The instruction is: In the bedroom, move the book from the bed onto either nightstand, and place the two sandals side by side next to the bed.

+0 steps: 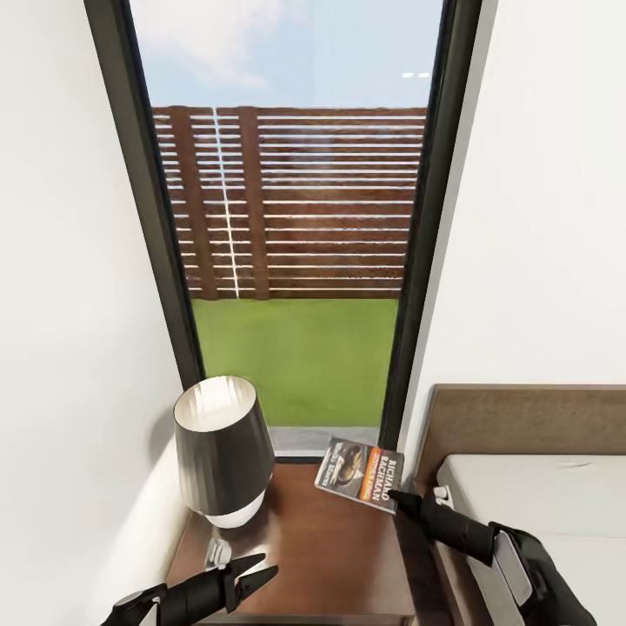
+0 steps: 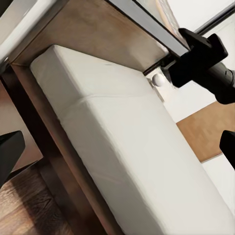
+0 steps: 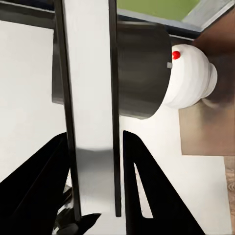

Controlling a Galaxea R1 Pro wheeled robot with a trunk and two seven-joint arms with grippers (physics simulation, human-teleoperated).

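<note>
The book (image 1: 361, 469), dark grey with an orange band, hangs tilted over the back right corner of the dark brown nightstand (image 1: 322, 548). My right gripper (image 1: 402, 500) is shut on its near corner. In the right wrist view the book (image 3: 90, 98) runs edge-on between the two black fingers (image 3: 44, 181). My left gripper (image 1: 261, 569) is open and holds nothing, low over the nightstand's front left. Its fingertips (image 2: 10, 154) frame the bed's pale mattress (image 2: 122, 147). The bed (image 1: 539, 504) lies to the right of the nightstand. The sandals are out of view.
A lamp (image 1: 222, 452) with a dark shade and a white base stands on the nightstand's left half, close to my left gripper. Behind the nightstand is a tall dark-framed window (image 1: 296, 261). White walls close in on both sides. The brown headboard (image 1: 522, 422) rises at the right.
</note>
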